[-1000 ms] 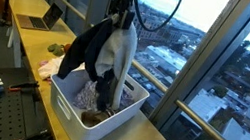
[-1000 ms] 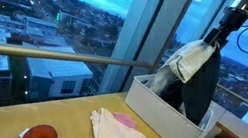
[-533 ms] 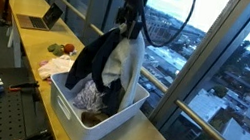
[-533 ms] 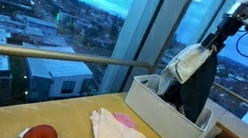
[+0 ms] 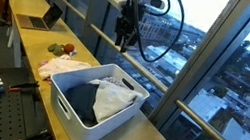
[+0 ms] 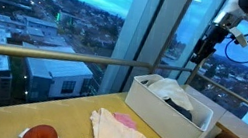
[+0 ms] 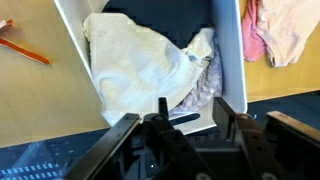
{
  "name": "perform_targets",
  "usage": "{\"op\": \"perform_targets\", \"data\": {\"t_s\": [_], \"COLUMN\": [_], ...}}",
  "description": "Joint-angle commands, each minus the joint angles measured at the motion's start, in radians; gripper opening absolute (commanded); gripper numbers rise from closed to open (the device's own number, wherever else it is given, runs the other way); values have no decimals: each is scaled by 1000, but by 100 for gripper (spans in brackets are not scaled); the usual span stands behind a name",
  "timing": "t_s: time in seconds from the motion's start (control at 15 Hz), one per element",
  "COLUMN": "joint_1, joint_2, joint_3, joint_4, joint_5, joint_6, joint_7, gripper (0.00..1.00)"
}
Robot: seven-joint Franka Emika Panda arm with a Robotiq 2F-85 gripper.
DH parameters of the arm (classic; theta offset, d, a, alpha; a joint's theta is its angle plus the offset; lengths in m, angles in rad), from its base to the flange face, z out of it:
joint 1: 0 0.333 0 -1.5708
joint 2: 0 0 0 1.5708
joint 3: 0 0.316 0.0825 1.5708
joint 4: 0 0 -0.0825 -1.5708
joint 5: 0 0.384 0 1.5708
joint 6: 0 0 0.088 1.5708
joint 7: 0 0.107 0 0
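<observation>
My gripper [image 5: 123,37] hangs high above a white bin [image 5: 62,107] on the wooden counter, open with nothing between its fingers. In the bin lie a dark garment [image 5: 82,97] and a white cloth [image 5: 112,98], loosely piled. In the wrist view the gripper [image 7: 190,108] looks straight down on the white cloth [image 7: 135,62], with a lilac patterned fabric [image 7: 197,90] beside it and the dark garment [image 7: 160,18] at the far end of the bin [image 7: 227,50]. The gripper [image 6: 204,50] also shows above the bin [image 6: 158,110] in an exterior view.
A pile of pale pink clothes [image 6: 121,137] lies on the counter beside the bin, also [image 7: 280,30]. A green item [image 5: 59,49] and a red ball [image 6: 41,135] sit farther along. A laptop [image 5: 42,18] stands at the far end. An orange tool [image 7: 22,48] lies left. Tall windows flank the counter.
The dark and white garments hung from the shut gripper above the bin. The jaws have opened, the clothes have dropped into the bin, and the gripper has moved down.
</observation>
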Motion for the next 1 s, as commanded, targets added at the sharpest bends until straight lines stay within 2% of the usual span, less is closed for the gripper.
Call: {"op": "perform_targets", "data": {"t_s": [0.0,0.13,0.2,0.53,0.93], "joint_1": [33,68,88,191,279], "joint_2": [-36,-17,2,144,367], "joint_3": [33,68,88,184,223], "joint_4": [-12,-25,-31,-73,-39], "joint_5": [-18,-7,-3,-3,-38], "joint_6": [17,34,44,108,137], "joint_7": [12,15,19,38,51], "gripper": [84,97,100,100,100]}}
